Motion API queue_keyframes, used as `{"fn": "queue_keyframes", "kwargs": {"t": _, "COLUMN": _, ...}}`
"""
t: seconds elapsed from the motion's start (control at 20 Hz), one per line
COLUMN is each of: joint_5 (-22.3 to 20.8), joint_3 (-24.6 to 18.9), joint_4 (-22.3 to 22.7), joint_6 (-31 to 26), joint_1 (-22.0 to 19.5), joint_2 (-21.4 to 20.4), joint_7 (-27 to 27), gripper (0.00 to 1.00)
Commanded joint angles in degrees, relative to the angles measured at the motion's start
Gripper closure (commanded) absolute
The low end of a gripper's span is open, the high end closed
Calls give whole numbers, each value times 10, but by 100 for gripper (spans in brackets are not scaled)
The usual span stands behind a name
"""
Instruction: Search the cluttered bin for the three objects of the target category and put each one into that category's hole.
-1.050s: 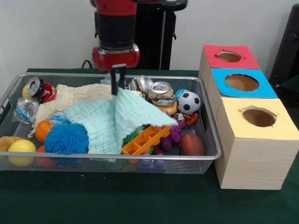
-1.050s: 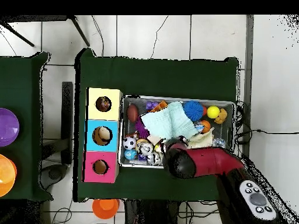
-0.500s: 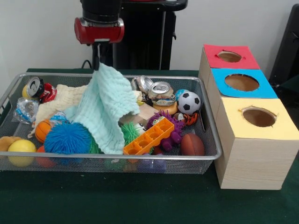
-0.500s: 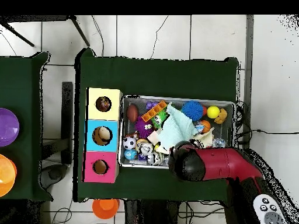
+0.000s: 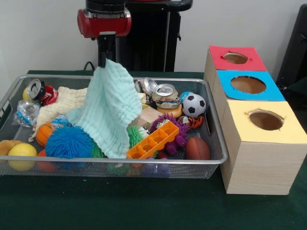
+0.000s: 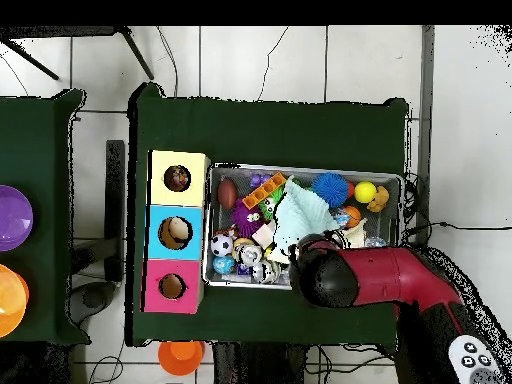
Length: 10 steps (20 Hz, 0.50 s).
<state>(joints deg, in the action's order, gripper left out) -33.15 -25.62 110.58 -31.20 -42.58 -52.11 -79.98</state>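
Cloth partly lifted off the clutter

The pincer [image 5: 102, 61] was clamped on the mint cloth [image 5: 111, 109], which hung over the bin [image 5: 217, 139]; best to drop it aside, keeping the toys beneath uncovered.

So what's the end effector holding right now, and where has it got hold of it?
The end effector holds the light green cloth pinched at its top edge, so the cloth hangs down into the wire bin.
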Motion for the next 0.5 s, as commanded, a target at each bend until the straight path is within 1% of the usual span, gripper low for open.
{"fn": "queue_keyframes", "kwargs": {"t": 0.05, "joint_5": 32, "joint_3": -105, "joint_4": 67, "joint_6": -135, "joint_1": -56, "joint_2": -4, "joint_7": 189, "gripper": 100}}
{"fn": "queue_keyframes", "kwargs": {"t": 0.2, "joint_5": 56, "joint_3": -142, "joint_4": 74, "joint_6": -169, "joint_1": -85, "joint_2": -3, "joint_7": 200, "gripper": 100}}
{"fn": "queue_keyframes", "kwargs": {"t": 0.35, "joint_5": 96, "joint_3": -192, "joint_4": 81, "joint_6": -218, "joint_1": -118, "joint_2": 1, "joint_7": 213, "gripper": 100}}
{"fn": "queue_keyframes", "kwargs": {"t": 0.5, "joint_5": 119, "joint_3": -235, "joint_4": 85, "joint_6": -254, "joint_1": -144, "joint_2": 5, "joint_7": 217, "gripper": 100}}
